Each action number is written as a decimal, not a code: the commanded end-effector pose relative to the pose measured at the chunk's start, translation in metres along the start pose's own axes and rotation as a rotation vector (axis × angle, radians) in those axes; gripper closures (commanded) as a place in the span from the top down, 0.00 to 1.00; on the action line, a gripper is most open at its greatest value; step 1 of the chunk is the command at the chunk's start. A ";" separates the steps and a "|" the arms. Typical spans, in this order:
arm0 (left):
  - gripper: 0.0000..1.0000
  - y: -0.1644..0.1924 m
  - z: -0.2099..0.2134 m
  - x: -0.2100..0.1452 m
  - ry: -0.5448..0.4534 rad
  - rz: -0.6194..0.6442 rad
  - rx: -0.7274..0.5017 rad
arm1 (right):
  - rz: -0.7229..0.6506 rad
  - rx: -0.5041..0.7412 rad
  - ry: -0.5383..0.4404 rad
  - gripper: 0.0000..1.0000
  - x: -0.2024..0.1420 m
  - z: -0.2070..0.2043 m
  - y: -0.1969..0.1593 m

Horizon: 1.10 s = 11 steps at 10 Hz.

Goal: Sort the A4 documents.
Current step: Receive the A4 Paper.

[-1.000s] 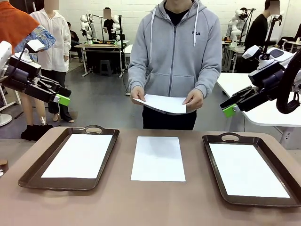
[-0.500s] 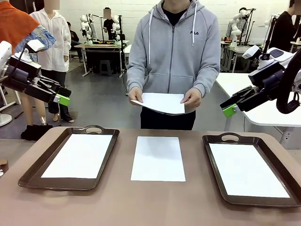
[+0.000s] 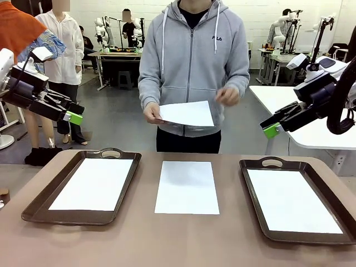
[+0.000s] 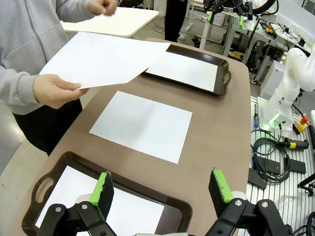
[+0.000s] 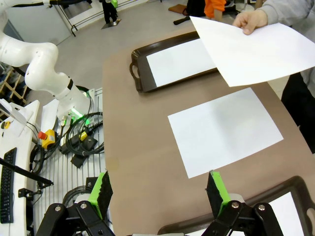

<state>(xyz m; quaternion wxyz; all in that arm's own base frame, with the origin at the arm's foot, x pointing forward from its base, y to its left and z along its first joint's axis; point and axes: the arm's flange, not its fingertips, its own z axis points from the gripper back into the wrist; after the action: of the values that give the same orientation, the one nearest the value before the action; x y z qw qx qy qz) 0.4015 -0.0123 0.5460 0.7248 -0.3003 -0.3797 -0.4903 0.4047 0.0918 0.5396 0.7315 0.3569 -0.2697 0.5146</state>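
Note:
A white A4 sheet [image 3: 187,187] lies flat on the table between two dark brown trays. Another sheet [image 3: 92,184] lies in the left tray [image 3: 40,203], and one more [image 3: 293,201] in the right tray [image 3: 257,196]. The person at the far side holds a further sheet [image 3: 187,113] in one hand [image 3: 151,114] above the table's far edge; the other hand [image 3: 227,95] is off it. My left gripper [image 3: 74,117] hangs open, high at the left; its green pads [image 4: 104,188] stand wide apart. My right gripper [image 3: 271,130] hangs open, high at the right, with nothing between its fingertips [image 5: 216,189].
The brown table [image 3: 167,239] has bare room along its front edge and between the trays. A white table [image 3: 311,130] stands beyond the right arm. Cables and an arm base [image 5: 44,64] sit beside the table's side.
The person has shifted left, raised the held sheet and let go of it with one hand. Both arms have stayed still and open.

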 end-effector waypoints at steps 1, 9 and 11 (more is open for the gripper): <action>1.00 -0.001 0.001 0.000 -0.004 -0.008 -0.004 | 0.007 0.001 0.001 1.00 -0.001 -0.001 0.001; 1.00 -0.001 0.001 0.000 -0.004 -0.008 -0.004 | 0.007 0.001 0.001 1.00 -0.001 -0.001 0.001; 1.00 -0.001 0.001 0.000 -0.004 -0.008 -0.004 | 0.007 0.001 0.001 1.00 -0.001 -0.001 0.001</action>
<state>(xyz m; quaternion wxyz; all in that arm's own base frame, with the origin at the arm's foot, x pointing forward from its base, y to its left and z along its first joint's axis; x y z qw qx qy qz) 0.4015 -0.0123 0.5460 0.7247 -0.3003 -0.3797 -0.4903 0.4047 0.0918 0.5396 0.7315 0.3569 -0.2697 0.5146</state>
